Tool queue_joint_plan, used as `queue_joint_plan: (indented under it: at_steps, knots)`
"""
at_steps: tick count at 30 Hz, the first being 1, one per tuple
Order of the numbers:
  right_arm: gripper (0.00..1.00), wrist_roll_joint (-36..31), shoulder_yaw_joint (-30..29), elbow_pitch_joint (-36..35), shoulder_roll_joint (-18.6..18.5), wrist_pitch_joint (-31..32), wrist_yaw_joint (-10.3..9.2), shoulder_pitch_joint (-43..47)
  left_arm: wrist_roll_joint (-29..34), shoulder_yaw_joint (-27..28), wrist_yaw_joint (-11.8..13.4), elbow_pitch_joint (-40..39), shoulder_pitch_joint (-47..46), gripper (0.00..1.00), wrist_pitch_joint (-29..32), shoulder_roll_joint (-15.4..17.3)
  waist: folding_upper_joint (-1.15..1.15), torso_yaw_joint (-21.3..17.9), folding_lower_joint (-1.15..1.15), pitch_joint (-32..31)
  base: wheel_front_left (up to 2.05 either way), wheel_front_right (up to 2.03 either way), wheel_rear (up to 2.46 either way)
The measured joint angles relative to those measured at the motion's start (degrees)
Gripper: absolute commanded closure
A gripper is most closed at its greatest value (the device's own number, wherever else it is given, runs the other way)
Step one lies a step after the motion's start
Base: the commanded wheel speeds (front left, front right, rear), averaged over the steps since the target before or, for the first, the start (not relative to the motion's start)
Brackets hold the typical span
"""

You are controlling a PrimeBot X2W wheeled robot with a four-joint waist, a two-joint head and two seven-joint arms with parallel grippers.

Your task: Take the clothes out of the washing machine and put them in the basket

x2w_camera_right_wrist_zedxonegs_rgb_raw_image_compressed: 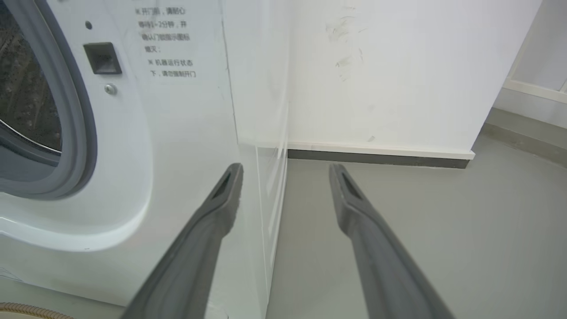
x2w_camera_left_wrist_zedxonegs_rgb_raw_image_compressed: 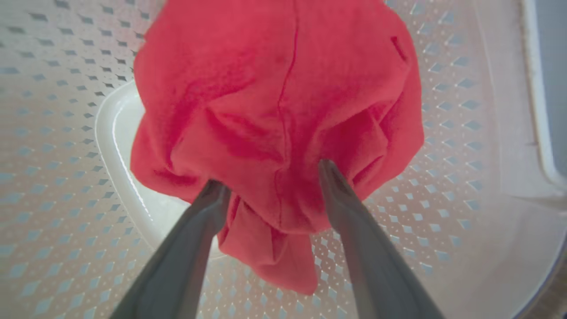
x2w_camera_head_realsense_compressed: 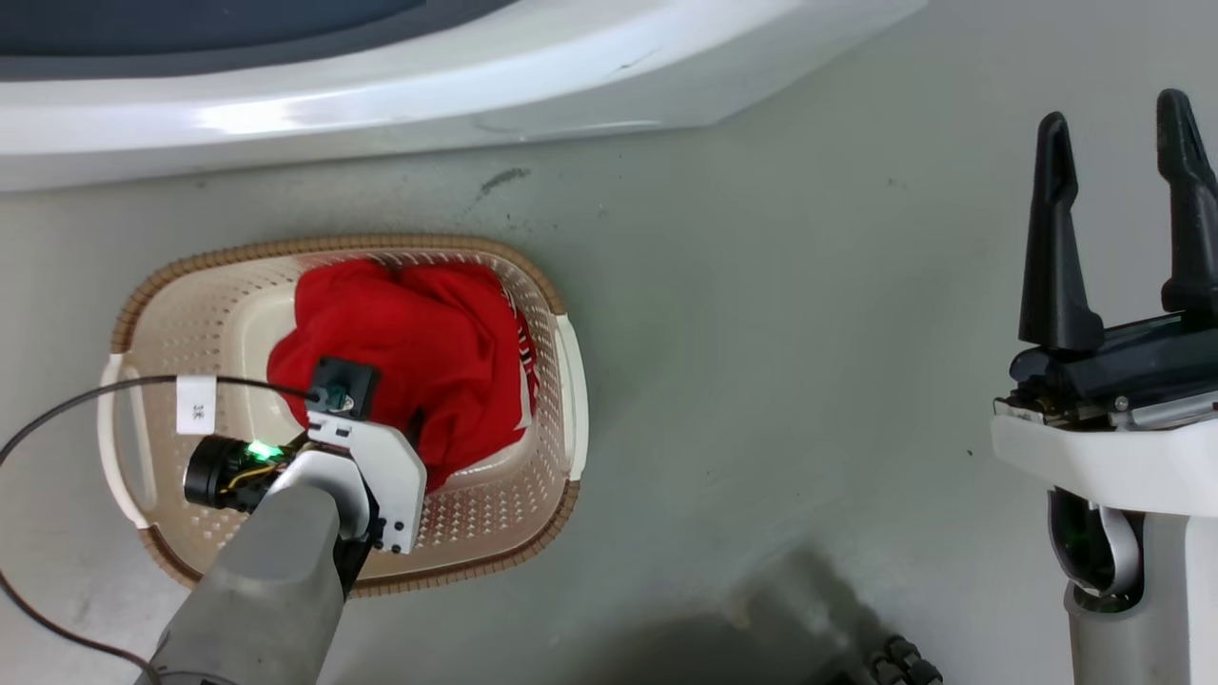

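The red clothes (x2w_camera_head_realsense_compressed: 419, 333) lie heaped in the cream basket (x2w_camera_head_realsense_compressed: 381, 245) on the floor in front of the washing machine (x2w_camera_head_realsense_compressed: 381, 105). My left arm reaches down into the basket. In the left wrist view my left gripper (x2w_camera_left_wrist_zedxonegs_rgb_raw_image_compressed: 270, 177) is open, its fingertips (x2w_camera_left_wrist_zedxonegs_rgb_raw_image_compressed: 330, 175) pressed into the red clothes (x2w_camera_left_wrist_zedxonegs_rgb_raw_image_compressed: 274, 88) above the basket's perforated wall (x2w_camera_left_wrist_zedxonegs_rgb_raw_image_compressed: 53, 133). My right gripper (x2w_camera_head_realsense_compressed: 1113, 109) stands open and holds nothing, off to the right over bare floor. Its wrist view shows the right gripper (x2w_camera_right_wrist_zedxonegs_rgb_raw_image_compressed: 285, 166) pointing at the washing machine's (x2w_camera_right_wrist_zedxonegs_rgb_raw_image_compressed: 168, 133) front corner, with the grey gasket (x2w_camera_right_wrist_zedxonegs_rgb_raw_image_compressed: 84, 133) and steel drum (x2w_camera_right_wrist_zedxonegs_rgb_raw_image_compressed: 26, 97) at the left.
A black cable (x2w_camera_head_realsense_compressed: 57, 409) with a white tag (x2w_camera_head_realsense_compressed: 196, 404) runs across the basket's left side. Grey floor (x2w_camera_head_realsense_compressed: 809, 381) spreads to the right of the basket. A white wall (x2w_camera_right_wrist_zedxonegs_rgb_raw_image_compressed: 398, 79) with a dark baseboard (x2w_camera_right_wrist_zedxonegs_rgb_raw_image_compressed: 376, 158) stands beside the machine.
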Motion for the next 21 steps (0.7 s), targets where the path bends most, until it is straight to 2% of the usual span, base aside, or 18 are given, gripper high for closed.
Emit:
queue_joint_plan:
  at_steps: [4,7,14,21]
  knots:
    - [0.0,-0.33,0.38,0.42,0.0,0.0,0.0,0.83,-1.22,1.07,-0.1,-0.82,1.57,0.0,-4.24,-0.36,0.0,0.58,0.0,-3.05,0.0,0.0,0.0]
    - [0.0,-0.77,0.74,0.94,-0.01,0.0,0.0,2.01,-1.96,2.5,0.26,-3.15,3.21,0.0,-5.11,-0.52,0.0,1.24,0.0,-5.65,0.0,0.0,0.0]
    - [0.0,-1.78,1.23,2.03,0.01,0.0,0.0,4.99,-0.01,9.07,3.67,-18.95,11.52,0.0,-5.28,0.56,0.0,3.17,-0.01,-11.95,0.0,0.0,0.0]
    - [0.0,-2.33,1.42,2.85,0.0,0.0,0.0,8.02,4.82,17.35,5.87,-32.61,20.19,0.0,-5.28,-0.51,0.0,5.1,-0.01,-18.25,0.0,0.0,0.0]
